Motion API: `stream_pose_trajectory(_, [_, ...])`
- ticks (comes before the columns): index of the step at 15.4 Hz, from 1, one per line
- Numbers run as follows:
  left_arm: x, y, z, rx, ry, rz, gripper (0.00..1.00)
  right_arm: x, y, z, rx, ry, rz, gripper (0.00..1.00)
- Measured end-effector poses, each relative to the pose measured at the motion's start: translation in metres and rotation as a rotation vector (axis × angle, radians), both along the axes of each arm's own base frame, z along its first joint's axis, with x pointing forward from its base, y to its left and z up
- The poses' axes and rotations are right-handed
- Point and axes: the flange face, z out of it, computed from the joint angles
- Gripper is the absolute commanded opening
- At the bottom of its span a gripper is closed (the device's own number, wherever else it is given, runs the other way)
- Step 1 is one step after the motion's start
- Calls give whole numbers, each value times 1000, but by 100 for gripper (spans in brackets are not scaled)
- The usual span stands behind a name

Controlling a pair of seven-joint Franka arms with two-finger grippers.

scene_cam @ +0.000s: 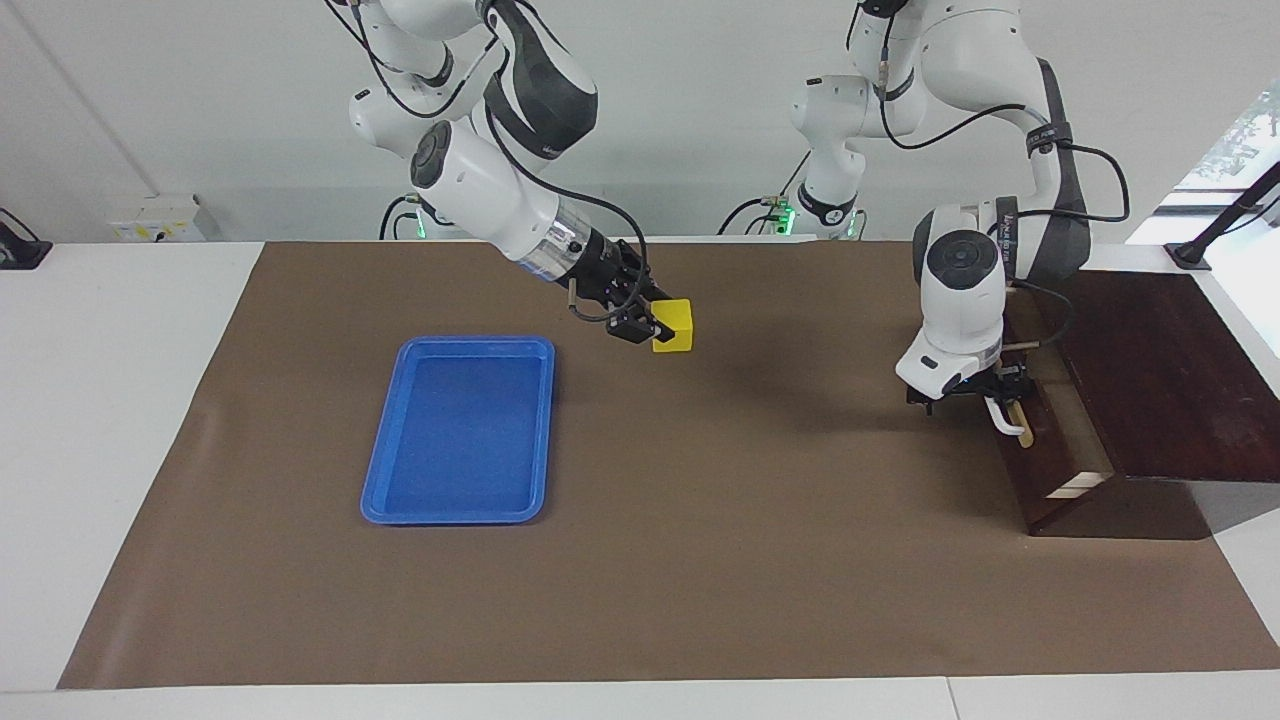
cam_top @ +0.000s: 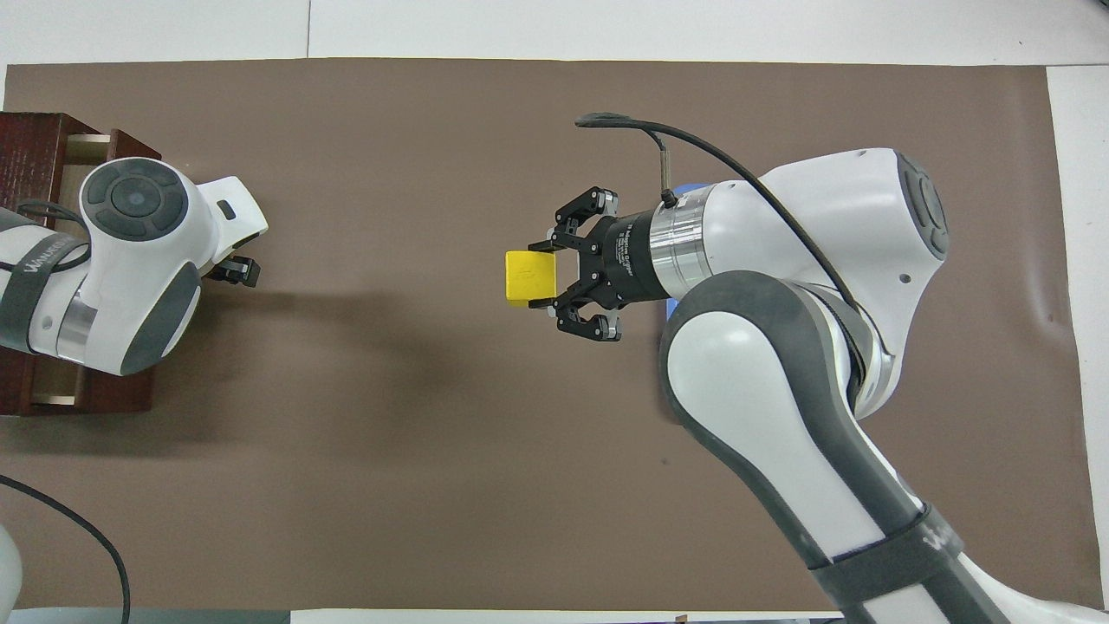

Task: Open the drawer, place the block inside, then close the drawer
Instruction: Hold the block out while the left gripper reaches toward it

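Note:
My right gripper (scene_cam: 650,325) is shut on the yellow block (scene_cam: 675,325) and holds it above the brown mat, between the blue tray and the drawer box. In the overhead view the block (cam_top: 528,277) sits between that gripper's (cam_top: 544,277) fingertips. The dark brown box (scene_cam: 1150,370) stands at the left arm's end of the table. Its drawer (scene_cam: 1075,425) is pulled partway out and shows its pale wood interior. My left gripper (scene_cam: 985,395) is at the drawer's white bar handle (scene_cam: 1008,418). From overhead the left hand covers most of the drawer (cam_top: 87,147).
A flat blue tray (scene_cam: 385,450) lies on the brown mat (scene_cam: 700,560) toward the right arm's end of the table. In the overhead view my right arm hides almost all of it. White tabletop borders the mat.

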Motion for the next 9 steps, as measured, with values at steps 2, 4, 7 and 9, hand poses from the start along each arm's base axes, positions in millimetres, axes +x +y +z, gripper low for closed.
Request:
stream_pose_trajectory(2, [-3,-12,0,5,8,-15,100,1,-1,-1,-5,0,1,0])
stream_pose_trajectory(4, [-7,-26,0,12,21,-34,100,1,-1,-3,-16,-1,6,0])
stream_pose_trajectory(7, [-13,-47,0,18,28,-64,100,1,-2,-4,-21,0,9,0])
stream_pose_trajectory(9, [-14,-55,1,19,28,-76,100,1,-4,-5,-27,9,16,0])
